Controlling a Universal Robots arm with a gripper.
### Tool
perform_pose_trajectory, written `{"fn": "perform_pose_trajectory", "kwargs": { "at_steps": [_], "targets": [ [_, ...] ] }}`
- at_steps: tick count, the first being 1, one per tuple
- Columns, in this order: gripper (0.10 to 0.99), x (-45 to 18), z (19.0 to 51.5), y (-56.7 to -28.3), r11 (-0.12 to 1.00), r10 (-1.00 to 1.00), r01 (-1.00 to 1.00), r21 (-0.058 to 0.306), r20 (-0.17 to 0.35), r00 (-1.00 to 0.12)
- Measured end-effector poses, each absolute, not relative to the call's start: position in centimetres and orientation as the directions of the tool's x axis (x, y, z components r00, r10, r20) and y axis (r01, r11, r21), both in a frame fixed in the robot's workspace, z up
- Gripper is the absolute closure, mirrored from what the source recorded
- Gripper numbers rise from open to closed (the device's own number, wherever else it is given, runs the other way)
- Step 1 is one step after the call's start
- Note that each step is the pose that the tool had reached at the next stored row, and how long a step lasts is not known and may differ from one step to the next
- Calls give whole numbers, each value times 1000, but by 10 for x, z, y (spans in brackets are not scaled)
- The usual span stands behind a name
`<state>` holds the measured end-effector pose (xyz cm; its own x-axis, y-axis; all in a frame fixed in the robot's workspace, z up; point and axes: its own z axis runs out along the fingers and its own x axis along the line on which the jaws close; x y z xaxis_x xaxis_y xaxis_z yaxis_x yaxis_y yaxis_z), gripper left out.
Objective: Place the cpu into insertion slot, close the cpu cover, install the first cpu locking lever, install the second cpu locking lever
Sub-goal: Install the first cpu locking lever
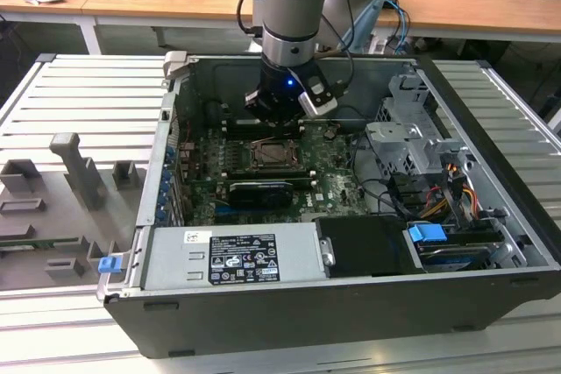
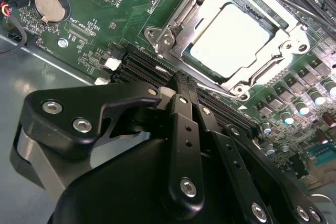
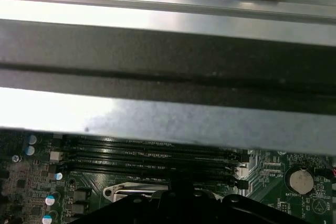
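Second wrist view showed the cpu (image 2: 236, 35) seated flat in the insertion slot (image 2: 157, 36), with the cpu cover (image 2: 195, 15) lying down over the slot and framing the chip's pale face. The gripper (image 2: 181, 83) hung just beside the slot, above the long black memory slots (image 2: 137, 65) that ran along one side of it. Its fingers were drawn together with nothing between them.
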<state>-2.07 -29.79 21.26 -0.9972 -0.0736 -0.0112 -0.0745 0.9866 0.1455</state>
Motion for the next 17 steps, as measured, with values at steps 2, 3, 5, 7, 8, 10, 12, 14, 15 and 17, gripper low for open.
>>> {"fn": "perform_pose_trajectory", "kwargs": {
  "at_steps": [2, 3, 5, 7, 8, 10, 12, 14, 15, 17],
  "targets": [
    [980, -20, 212, -298, 987, -74, -75, 145, -11, -997],
    [980, -20, 212, -298, 987, -74, -75, 145, -11, -997],
    [980, -19, 212, -298, 987, -74, -75, 145, -11, -997],
    [980, -19, 212, -298, 987, -74, -75, 146, -11, -997],
    [980, -19, 212, -298, 987, -74, -75, 145, -11, -997],
    [980, -18, 212, -298, 987, -74, -75, 145, -11, -997],
    [980, -16, 211, -298, 987, -74, -75, 146, -11, -997],
    [980, -16, 211, -298, 987, -74, -74, 146, -11, -997],
    [980, -16, 211, -298, 987, -74, -74, 146, -11, -997],
    [980, -15, 210, -298, 987, -74, -75, 145, -11, -997]
  ]
}}
